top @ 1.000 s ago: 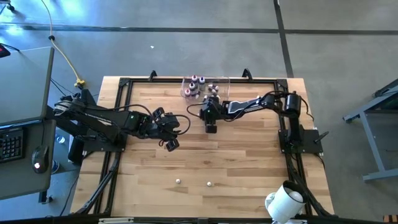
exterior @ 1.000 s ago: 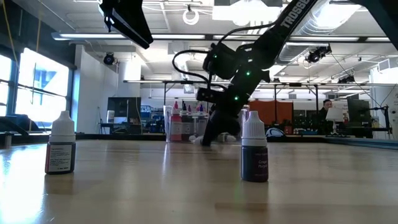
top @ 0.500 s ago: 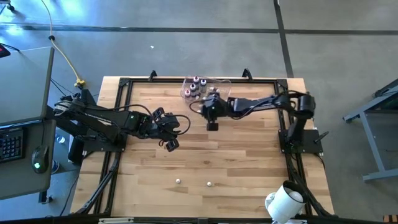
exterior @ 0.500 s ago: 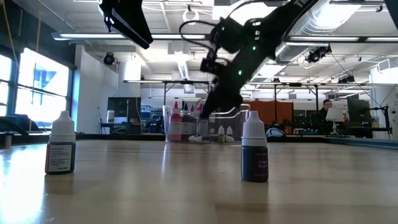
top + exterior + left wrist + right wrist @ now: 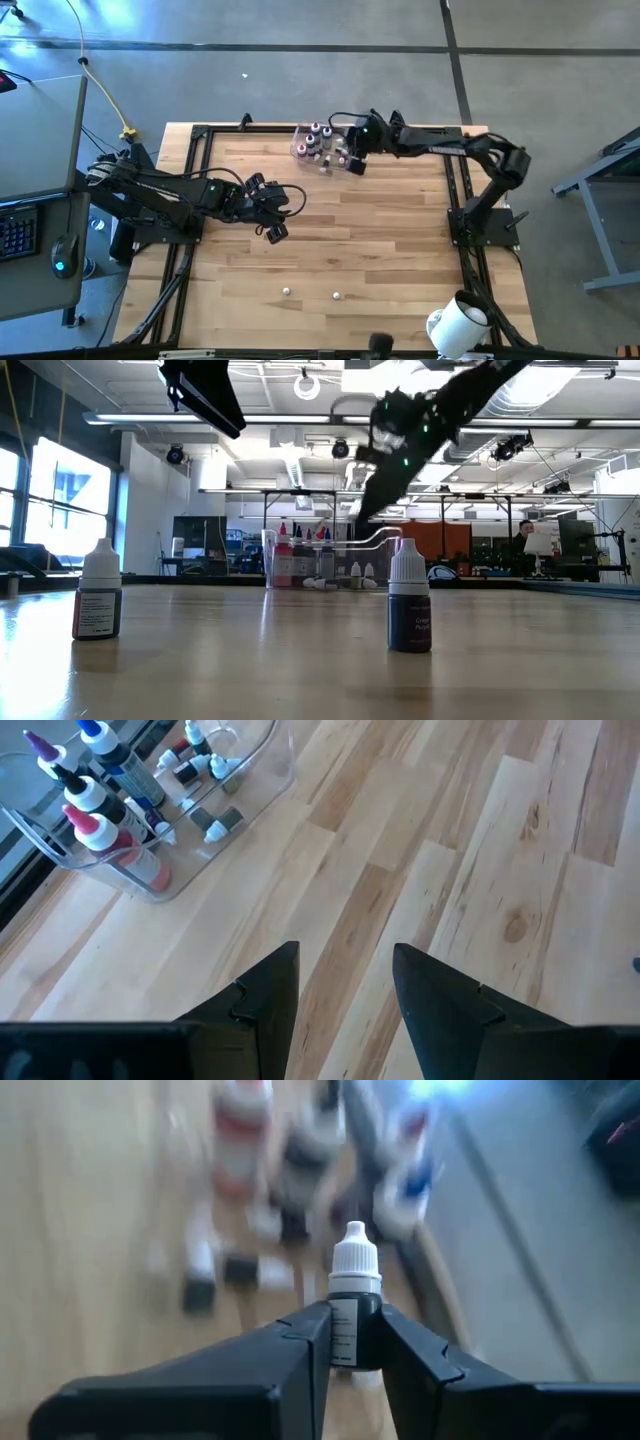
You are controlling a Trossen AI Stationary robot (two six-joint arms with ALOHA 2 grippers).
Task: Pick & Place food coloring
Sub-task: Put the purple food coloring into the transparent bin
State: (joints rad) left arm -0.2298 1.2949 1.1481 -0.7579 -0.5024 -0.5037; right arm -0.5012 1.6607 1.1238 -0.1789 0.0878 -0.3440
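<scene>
The food coloring is a set of tiny white-capped bottles. Several stand or lie in the clear tub [image 5: 322, 143] [image 5: 150, 830] at the table's far edge. Two more stand upright near the front edge [image 5: 287, 291] [image 5: 336, 296]; in the low view they are the bottles at left [image 5: 98, 592] and right [image 5: 409, 600]. My right gripper [image 5: 353, 163] [image 5: 354, 1342] hangs over the tub's right part, shut on one dark bottle [image 5: 353, 1295]. My left gripper [image 5: 276, 231] [image 5: 345, 960] waits open above the table's left middle with nothing between its fingers. My right gripper pinches the dark bottle's body [image 5: 345, 1338] between its two fingers [image 5: 310, 1342], just below the white cap [image 5: 354, 1258]. The fingers slant down from the table's right side. The bottle stands cap-up between them, lifted clear above the tub.
A big white cylinder [image 5: 458, 325] stands at the front right corner. A black frame [image 5: 200, 135] runs around the tabletop. Bare wood lies between the tub and the two front bottles.
My right gripper has risen from the tabletop just in front of the tub. It has swung toward the far edge and a little to the right, and now hangs over the tub. My left arm has kept still.
</scene>
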